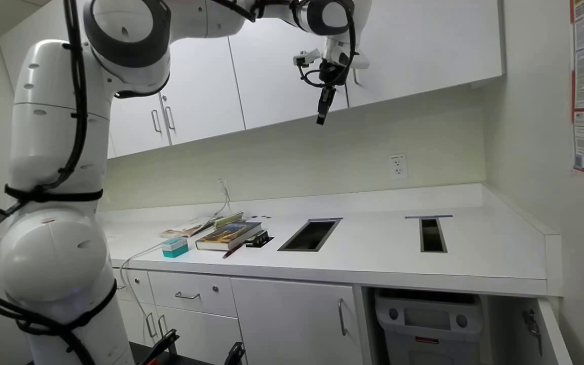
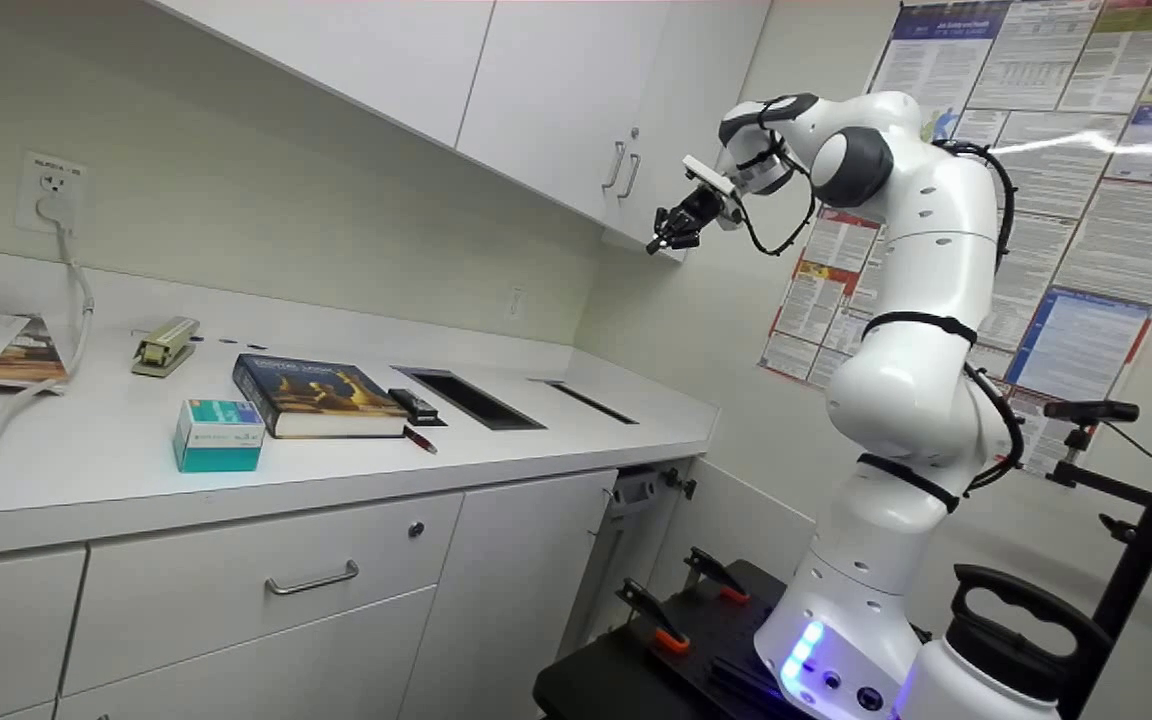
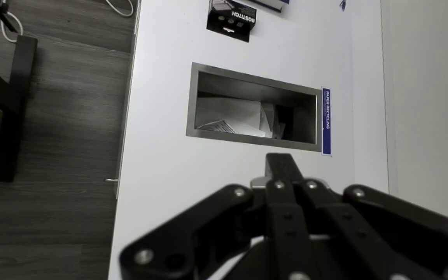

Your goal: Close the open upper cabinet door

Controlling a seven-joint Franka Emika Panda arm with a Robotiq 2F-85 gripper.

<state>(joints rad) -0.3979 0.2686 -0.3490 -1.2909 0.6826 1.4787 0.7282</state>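
Jaws of the gripper (image 1: 321,120) are clenched empty; beyond, toward the worktop's (image 1: 373,248) back edge, the upper cabinet door (image 1: 429,45) is hung upright, seemingly flush.

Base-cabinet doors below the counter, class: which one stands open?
The rightmost base-cabinet door in both exterior views: it is swung out, baring the pale bin inside. The other base-cabinet doors in view sit shut.

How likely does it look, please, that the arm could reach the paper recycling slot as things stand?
Probably yes: in the wrist view nothing visible blocks the slot, and the shut tool, higher than the counter, points down. It would likely need lowering and perhaps shifting sideways.
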